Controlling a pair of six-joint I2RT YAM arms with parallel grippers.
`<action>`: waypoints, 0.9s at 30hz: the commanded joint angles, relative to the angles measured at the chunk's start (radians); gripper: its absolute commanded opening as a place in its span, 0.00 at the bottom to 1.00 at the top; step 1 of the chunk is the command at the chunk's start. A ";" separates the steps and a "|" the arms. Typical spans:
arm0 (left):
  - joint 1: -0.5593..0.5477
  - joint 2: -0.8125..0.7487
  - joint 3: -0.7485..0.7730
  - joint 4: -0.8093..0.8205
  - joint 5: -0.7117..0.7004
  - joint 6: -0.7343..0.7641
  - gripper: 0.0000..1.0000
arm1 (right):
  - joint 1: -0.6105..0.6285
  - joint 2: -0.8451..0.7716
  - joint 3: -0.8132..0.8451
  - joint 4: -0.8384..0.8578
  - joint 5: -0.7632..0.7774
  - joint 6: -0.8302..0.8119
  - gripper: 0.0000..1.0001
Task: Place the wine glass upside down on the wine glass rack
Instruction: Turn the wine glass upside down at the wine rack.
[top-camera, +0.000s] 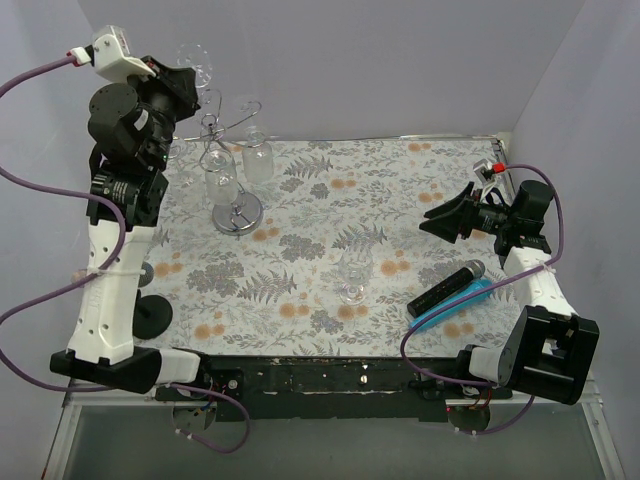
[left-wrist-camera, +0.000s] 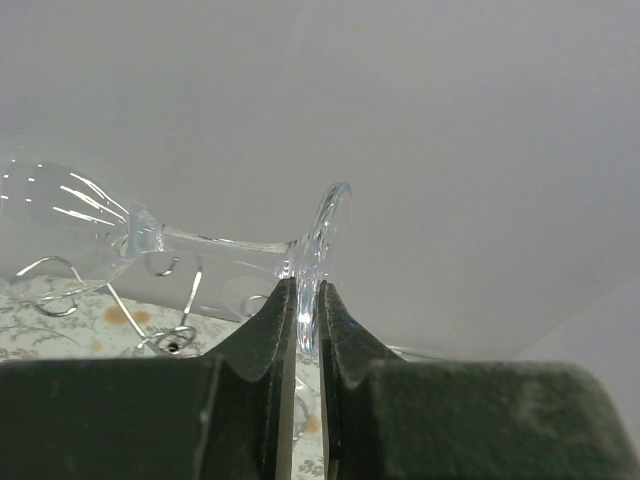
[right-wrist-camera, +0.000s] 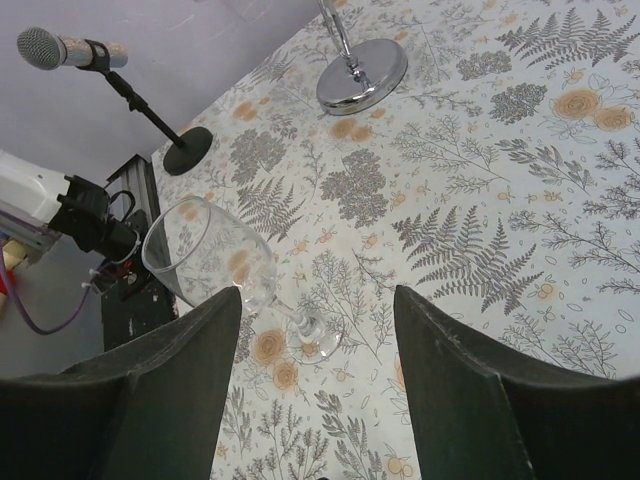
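Above the rack (top-camera: 232, 170), left fingers (left-wrist-camera: 287, 312) pinch the wine glass (left-wrist-camera: 140, 235) by its foot; right fingers (top-camera: 447, 216) gape empty.

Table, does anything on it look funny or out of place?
A black microphone lies flat beside a blue object near the right edge, which looks out of place. One wine glass stands alone, upright, mid-table. Nothing looks spilled or broken.

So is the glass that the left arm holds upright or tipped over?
Tipped sideways: in the left wrist view the stem of the wine glass runs level, its foot pinched in the left gripper.
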 joint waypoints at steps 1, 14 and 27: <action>0.112 -0.048 -0.033 0.109 0.046 -0.043 0.00 | -0.004 0.006 0.017 0.010 -0.027 -0.003 0.70; 0.496 -0.091 -0.248 0.230 0.204 -0.318 0.00 | -0.006 0.020 0.023 -0.001 -0.046 -0.002 0.70; 0.622 -0.099 -0.449 0.340 0.387 -0.543 0.00 | -0.006 0.015 0.024 -0.010 -0.055 0.000 0.70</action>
